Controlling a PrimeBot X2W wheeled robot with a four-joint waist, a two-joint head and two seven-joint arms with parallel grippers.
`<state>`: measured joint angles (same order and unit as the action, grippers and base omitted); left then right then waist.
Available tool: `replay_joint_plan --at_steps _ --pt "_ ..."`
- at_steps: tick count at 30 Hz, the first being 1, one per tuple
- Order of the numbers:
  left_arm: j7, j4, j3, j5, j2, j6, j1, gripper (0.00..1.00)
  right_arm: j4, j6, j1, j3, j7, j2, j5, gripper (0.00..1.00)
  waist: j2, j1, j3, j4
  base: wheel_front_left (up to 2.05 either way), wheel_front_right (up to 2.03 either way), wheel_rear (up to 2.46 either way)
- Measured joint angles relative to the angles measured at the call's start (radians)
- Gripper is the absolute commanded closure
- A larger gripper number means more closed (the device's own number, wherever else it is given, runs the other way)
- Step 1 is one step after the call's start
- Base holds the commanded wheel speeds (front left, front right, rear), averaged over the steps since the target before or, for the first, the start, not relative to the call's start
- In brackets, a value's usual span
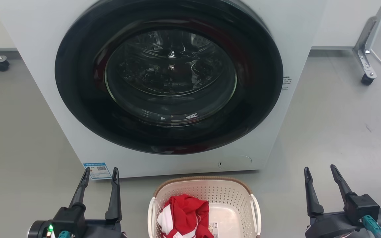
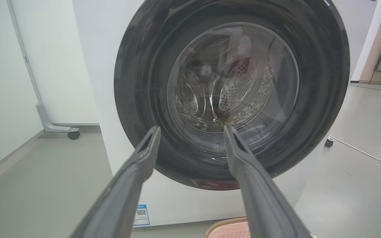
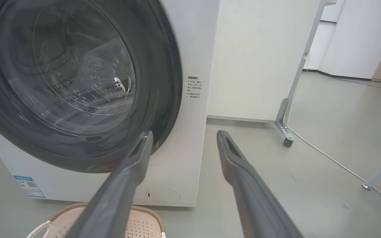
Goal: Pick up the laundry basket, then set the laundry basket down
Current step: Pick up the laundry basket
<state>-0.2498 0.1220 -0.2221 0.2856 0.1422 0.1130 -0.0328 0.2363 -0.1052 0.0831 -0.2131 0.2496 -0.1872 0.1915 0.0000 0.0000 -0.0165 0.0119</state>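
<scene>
Head view: laundry basket (image 1: pixel 203 180) at 6 o'clock, apparently grounded; left gripper (image 1: pixel 100 172) at 8, right gripper (image 1: pixel 319 168) at 4, both spread apart, holding nothing. Grasp, lift and set-down remain.

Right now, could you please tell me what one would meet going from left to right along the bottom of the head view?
left end effector, open → laundry basket, on the floor before the washing machine → right end effector, open.
</scene>
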Motion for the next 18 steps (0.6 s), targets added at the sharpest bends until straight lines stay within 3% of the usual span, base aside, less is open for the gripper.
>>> replay_joint_plan --at_steps 18 --pt "0.000 -0.015 -0.012 -0.006 -0.016 -0.029 -0.047 0.00 -0.028 0.005 0.037 0.020 0.000 0.016 0.000 0.00 0.0000 0.0001 -0.142 0.013 0.00 0.00 0.00"
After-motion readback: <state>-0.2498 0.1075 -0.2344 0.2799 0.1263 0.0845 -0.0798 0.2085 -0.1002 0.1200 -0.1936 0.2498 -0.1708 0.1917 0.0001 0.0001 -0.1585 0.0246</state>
